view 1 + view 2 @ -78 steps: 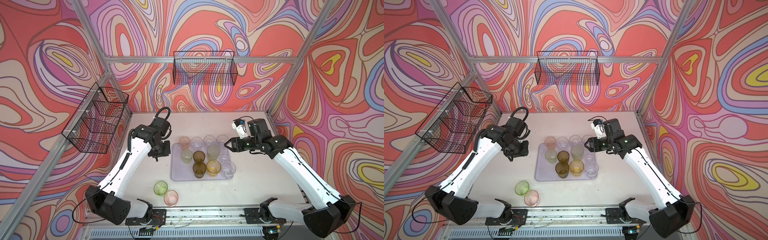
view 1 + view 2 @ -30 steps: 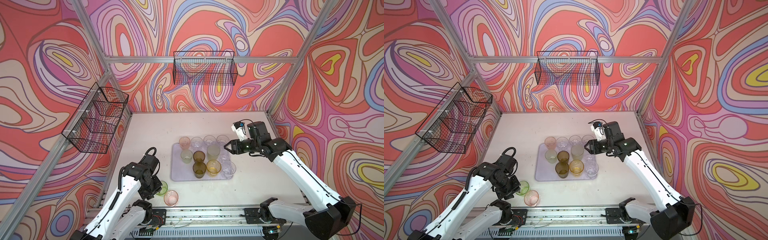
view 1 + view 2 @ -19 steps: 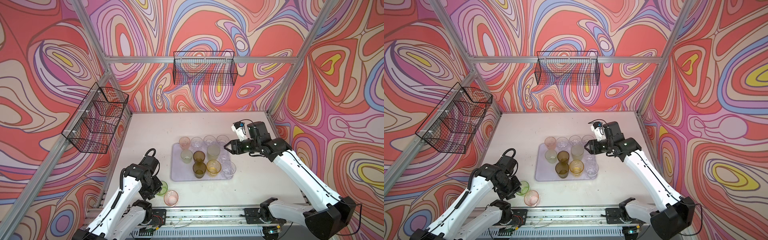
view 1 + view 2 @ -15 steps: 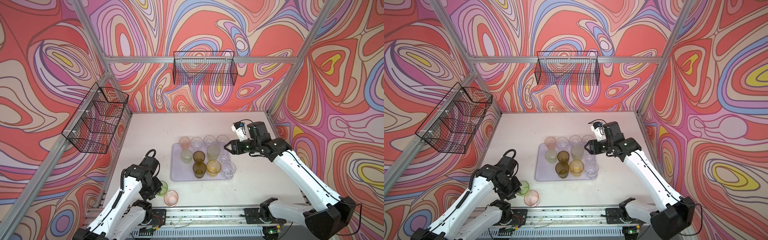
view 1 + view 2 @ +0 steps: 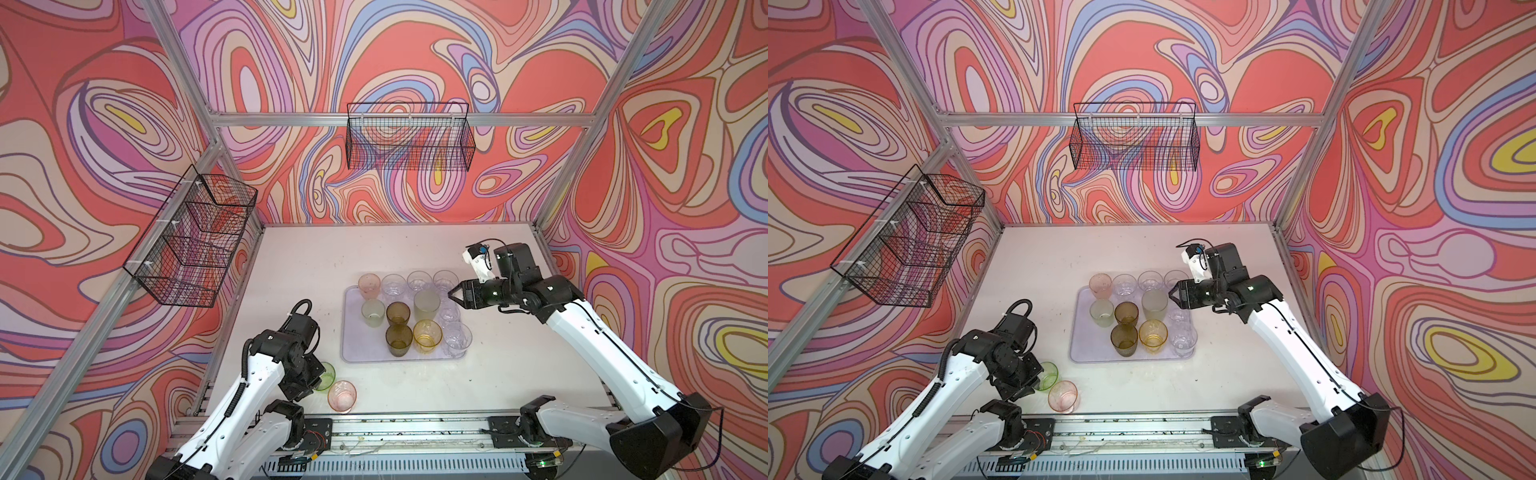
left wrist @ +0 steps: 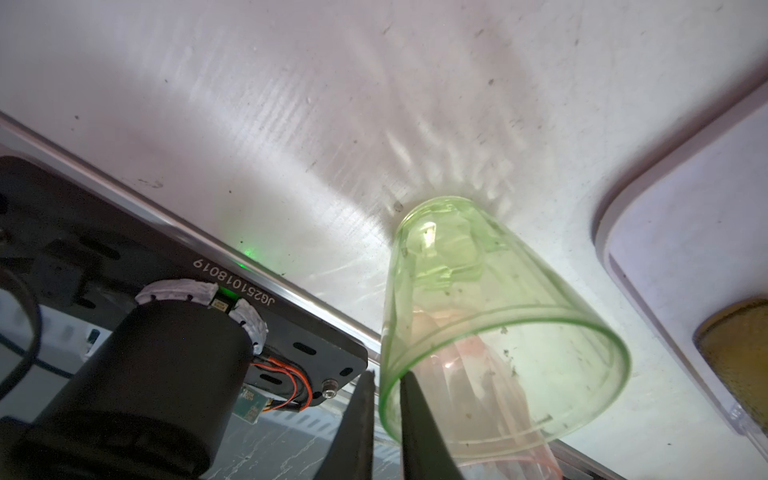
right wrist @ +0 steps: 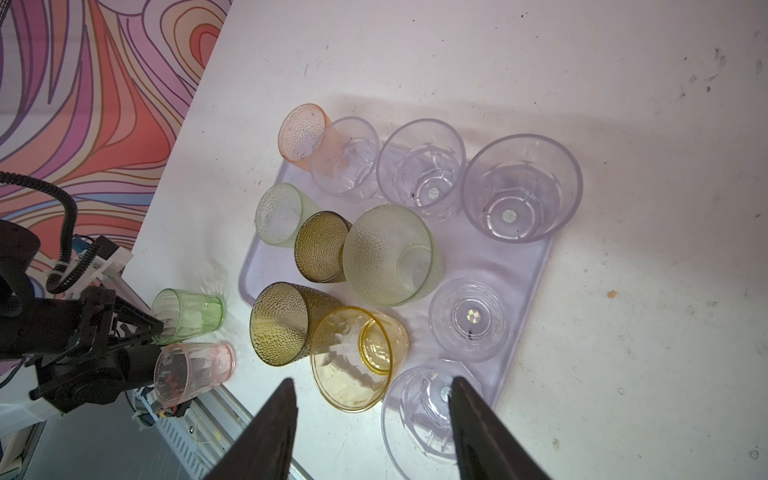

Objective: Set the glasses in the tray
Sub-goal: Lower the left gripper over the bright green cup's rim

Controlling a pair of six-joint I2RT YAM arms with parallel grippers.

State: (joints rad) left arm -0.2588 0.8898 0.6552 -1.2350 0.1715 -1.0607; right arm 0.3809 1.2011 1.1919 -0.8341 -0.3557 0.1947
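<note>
- Near the table's point(image 5: 415, 386) front-left edge, starts to pinch the green glass point(image 6: 478, 299) with the left gripper point(image 6: 388, 382): one finger inside the rim, one outside, still closing on the wall, narrower than a second ago.
- Moments earlier, held that arm up by the tray's point(image 5: 353, 353) far-left side instead.
- Leaves the green glass upright on the table, off the tray, just beside the pink glass point(image 5: 342, 396).
- Hovers the right gripper point(image 7: 372, 380) over the tray's right side, jaws apart, nothing between them, unchanged since a second ago.
- Keeps the other glasses on the tray as before.
</note>
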